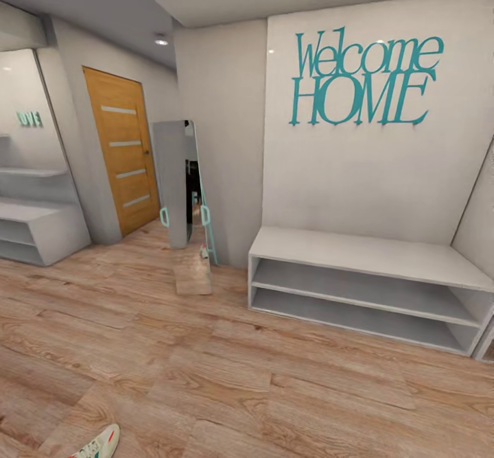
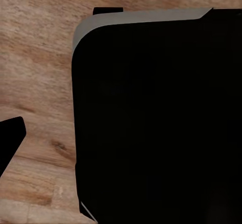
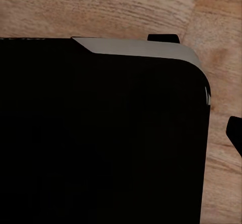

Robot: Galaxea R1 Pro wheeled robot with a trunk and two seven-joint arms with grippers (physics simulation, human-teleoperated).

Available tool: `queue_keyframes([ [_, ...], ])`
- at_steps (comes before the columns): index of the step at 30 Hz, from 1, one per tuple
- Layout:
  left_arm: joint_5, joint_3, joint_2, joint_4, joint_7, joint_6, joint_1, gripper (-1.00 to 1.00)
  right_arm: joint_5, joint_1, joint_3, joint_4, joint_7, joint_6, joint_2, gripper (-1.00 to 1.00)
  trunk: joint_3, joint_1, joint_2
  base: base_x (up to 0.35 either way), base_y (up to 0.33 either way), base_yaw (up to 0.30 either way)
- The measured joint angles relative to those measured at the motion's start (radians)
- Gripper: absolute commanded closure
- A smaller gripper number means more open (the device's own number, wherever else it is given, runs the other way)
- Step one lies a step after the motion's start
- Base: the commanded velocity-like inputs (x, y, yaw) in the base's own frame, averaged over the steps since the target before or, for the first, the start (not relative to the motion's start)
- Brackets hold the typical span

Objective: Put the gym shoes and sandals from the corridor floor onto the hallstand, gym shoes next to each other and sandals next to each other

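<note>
Fingers cannot be judged from either wrist view: a large black body with a grey rim fills most of each picture above wood planks, so whether they are open or hold anything I cannot tell.

By size, the corridor floor comes first, light brown planks running across the head view. Next is the long low white bench under the teal "Welcome HOME" lettering; it has two open slots but no upper shelves, so it is probably not the target. The hallstand stands at the far left edge, pale grey, with floating shelves above its low top, well apart from the white bench. Between them are an orange wooden door and a leaning mirror with teal trim, set at the wall corner.

Smallest is one gym shoe, white with green and orange-red, lying on the floor at the bottom edge and partly cut off. Its mate and the sandals are not identifiable here. The robot seems to be in transit, and the open planks between shoe and hallstand look unobstructed.
</note>
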Motion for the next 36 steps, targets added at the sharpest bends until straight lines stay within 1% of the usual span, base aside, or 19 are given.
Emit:
queue_keyframes([
  [17,0.0,0.0,-0.001,-0.001,-0.001,-0.002,0.0,-1.0,0.001,0.0,0.001,-0.007,-0.004,0.0,0.0,-1.0,0.0,0.0,0.0,0.0,0.0,-0.006],
  [27,0.0,0.0,0.001,-0.001,-0.001,-0.001,-0.002,-1.0,0.001,0.0,0.0,-0.025,-0.006,0.001,0.0,-1.0,0.006,0.0,0.0,-0.009,0.011,-0.217],
  [31,0.0,0.0,0.001,-0.001,0.0,-0.001,-0.002,-1.0,0.001,0.0,0.0,-0.027,-0.006,0.001,0.0,-1.0,0.009,0.0,0.0,-0.139,0.14,-0.239],
  [36,0.0,0.0,0.002,-0.001,-0.001,-0.001,-0.002,-1.0,0.001,0.0,0.0,-0.027,-0.006,0.002,0.0,-1.0,0.011,0.0,0.0,-0.2,0.198,-0.107],
])
